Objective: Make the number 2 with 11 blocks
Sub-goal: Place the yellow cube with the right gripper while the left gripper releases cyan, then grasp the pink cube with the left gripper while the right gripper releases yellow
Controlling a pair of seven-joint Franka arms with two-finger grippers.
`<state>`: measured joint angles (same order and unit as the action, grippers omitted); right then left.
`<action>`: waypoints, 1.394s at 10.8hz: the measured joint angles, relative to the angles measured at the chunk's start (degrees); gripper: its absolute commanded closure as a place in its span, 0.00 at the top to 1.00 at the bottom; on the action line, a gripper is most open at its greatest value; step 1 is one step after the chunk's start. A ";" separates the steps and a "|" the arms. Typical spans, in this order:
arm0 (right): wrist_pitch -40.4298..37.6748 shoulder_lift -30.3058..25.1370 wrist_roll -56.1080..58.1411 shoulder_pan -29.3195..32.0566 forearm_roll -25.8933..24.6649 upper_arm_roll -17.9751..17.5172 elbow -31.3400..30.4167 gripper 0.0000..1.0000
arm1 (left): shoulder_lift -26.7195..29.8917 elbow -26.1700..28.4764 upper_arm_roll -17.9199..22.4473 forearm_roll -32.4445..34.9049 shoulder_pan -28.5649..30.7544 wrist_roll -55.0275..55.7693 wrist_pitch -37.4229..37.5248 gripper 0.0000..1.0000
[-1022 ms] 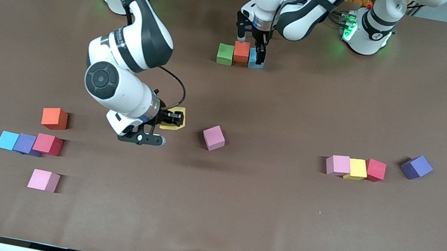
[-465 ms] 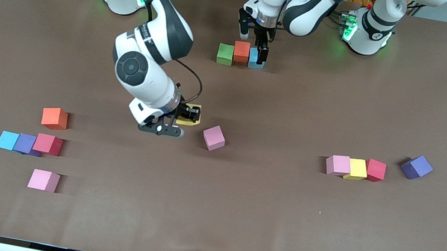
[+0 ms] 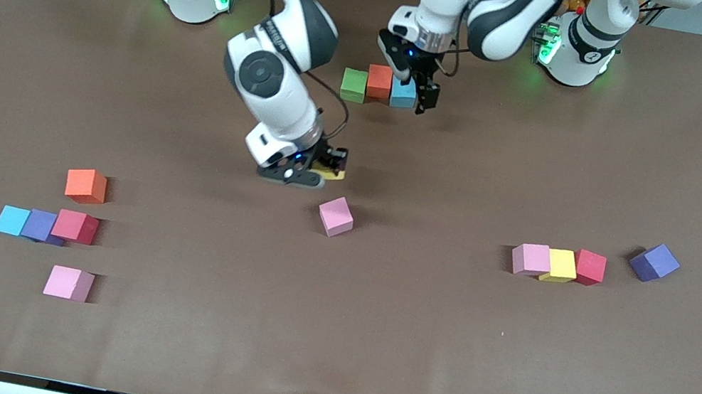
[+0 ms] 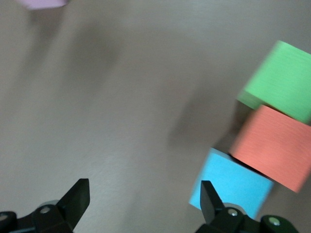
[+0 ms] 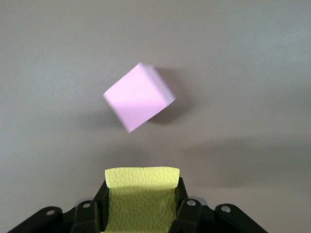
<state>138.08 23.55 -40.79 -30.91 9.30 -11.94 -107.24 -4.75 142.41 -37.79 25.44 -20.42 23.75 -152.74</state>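
The brown surface (image 3: pixel 410 352) spreads wide, and the two white arms reach out over it. The right pincer (image 3: pixel 326 167) is up in the air, clamped on a yellow block (image 3: pixel 330 173), over bare surface just beside the lone pink block (image 3: pixel 336 215) at mid-surface; the right wrist view shows that yellow block (image 5: pixel 142 194) squeezed between the fingers with the pink block (image 5: pixel 139 103) lying below. The left pincer (image 3: pixel 417 89) hovers with its fingers spread apart and nothing between them, right by the start of the number 2: a row of three touching blocks, green (image 3: pixel 353 84), orange (image 3: pixel 379 81) and blue (image 3: pixel 402 93), farther from the front camera than the lone pink block. In the left wrist view one finger (image 4: pixel 210 199) stands just at the blue block (image 4: pixel 232 187), with orange (image 4: pixel 273 148) and green (image 4: pixel 281 80) lined up next to it. Toward the left arm's end from the lone pink block sit pink (image 3: pixel 531 259), yellow (image 3: pixel 560 266) and red (image 3: pixel 590 267) blocks touching in a row, and a purple block (image 3: pixel 654 262) apart from them. Toward the right arm's end lie an orange block (image 3: pixel 86 186), a touching row of light blue (image 3: pixel 12 220), purple (image 3: pixel 39 226) and red (image 3: pixel 75 226), and a pink block (image 3: pixel 68 283) nearest the camera.
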 measured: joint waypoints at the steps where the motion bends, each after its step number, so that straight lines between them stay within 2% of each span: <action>1: 1.00 -0.41 -2.67 -2.33 -0.51 0.06 -0.91 0.17 | 0.24 -0.46 2.97 -0.37 0.28 0.50 0.61 1.00; 2: 1.33 -0.89 -6.34 -4.88 -2.43 0.08 -1.33 0.16 | 0.30 -1.50 6.06 -0.67 0.92 0.65 2.31 1.00; 6: 1.90 -1.51 -28.53 -14.92 -24.25 -0.02 -1.47 0.16 | 0.42 -9.25 17.38 -5.88 3.04 0.56 10.83 1.00; 7: 1.84 -1.42 -32.35 -16.95 -27.86 -0.01 -1.49 0.16 | 0.43 -11.51 19.47 -7.37 3.31 0.52 13.27 1.00; 10: 1.72 1.04 -38.93 -20.97 -32.96 0.32 -1.14 0.16 | -0.42 -15.41 27.24 -12.84 3.53 -4.07 16.15 1.00; 12: 1.77 4.23 -46.24 -22.30 -39.49 0.45 -0.02 0.15 | -2.74 -16.99 32.63 -13.82 3.83 -7.96 16.16 1.00; 14: 1.88 7.14 -49.43 -23.03 -41.55 0.49 1.23 0.15 | -4.43 -18.31 36.01 -13.84 3.96 -11.83 16.13 1.00; 15: 1.89 8.01 -50.31 -23.47 -41.94 0.49 1.77 0.15 | -5.02 -19.51 37.16 -13.90 3.92 -17.96 16.13 1.00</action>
<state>139.97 31.57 -91.11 -54.37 -32.64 -11.45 -105.47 -9.77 122.90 -0.64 11.54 -16.50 5.79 -136.62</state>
